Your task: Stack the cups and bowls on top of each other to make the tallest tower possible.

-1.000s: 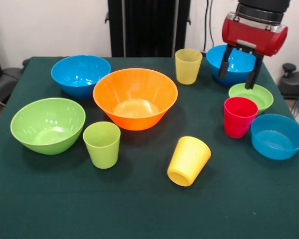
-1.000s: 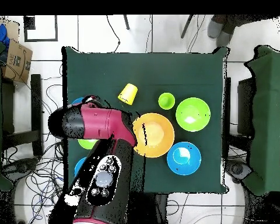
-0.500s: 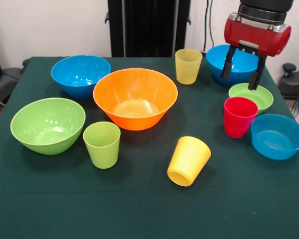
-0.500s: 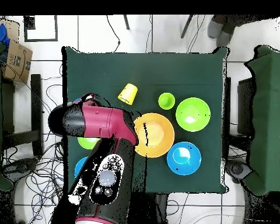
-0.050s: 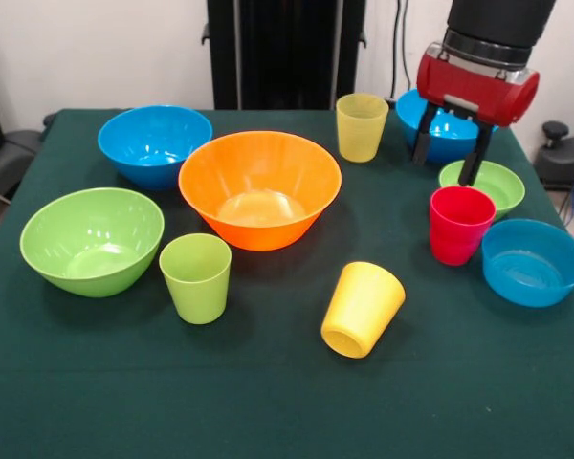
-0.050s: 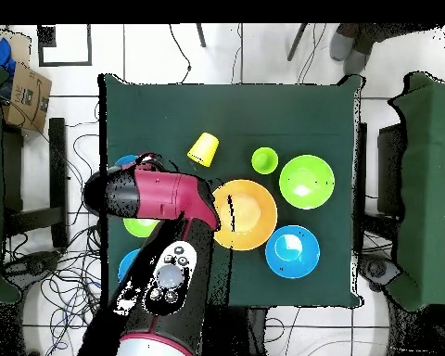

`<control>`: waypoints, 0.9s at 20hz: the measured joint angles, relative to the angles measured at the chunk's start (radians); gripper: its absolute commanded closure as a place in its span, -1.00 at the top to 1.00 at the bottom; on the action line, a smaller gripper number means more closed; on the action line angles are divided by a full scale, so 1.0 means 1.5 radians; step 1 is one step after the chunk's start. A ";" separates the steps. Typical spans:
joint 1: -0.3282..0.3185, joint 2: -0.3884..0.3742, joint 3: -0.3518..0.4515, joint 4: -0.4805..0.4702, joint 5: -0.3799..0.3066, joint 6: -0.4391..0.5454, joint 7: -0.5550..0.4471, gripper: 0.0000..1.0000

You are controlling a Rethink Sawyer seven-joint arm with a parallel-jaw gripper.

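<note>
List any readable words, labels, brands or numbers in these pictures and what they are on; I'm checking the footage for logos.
Cardboard box on the floor beside the table, overhead view: dark print on its top, too small and blurred to read.
Cups, bowls, green tablecloth and the robot's end effector: no text or marks visible.
Nothing else readable in either view.

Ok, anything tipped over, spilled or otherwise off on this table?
One thing: the bright yellow cup lies on its side near the table's front, base toward the camera, while the other cups and bowls stand upright. No spill or damage shows.
</note>
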 measured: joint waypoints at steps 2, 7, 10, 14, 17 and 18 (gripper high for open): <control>0.002 0.006 -0.001 0.000 0.000 -0.001 0.000 1.00; 0.005 0.021 -0.001 0.000 0.000 -0.004 0.000 1.00; 0.009 0.027 -0.001 0.000 0.000 -0.004 0.000 1.00; 0.016 0.035 -0.001 0.000 0.000 -0.004 0.000 1.00; 0.017 0.039 -0.001 0.000 0.000 -0.004 0.000 1.00; 0.017 0.042 -0.001 -0.001 0.000 -0.004 0.000 1.00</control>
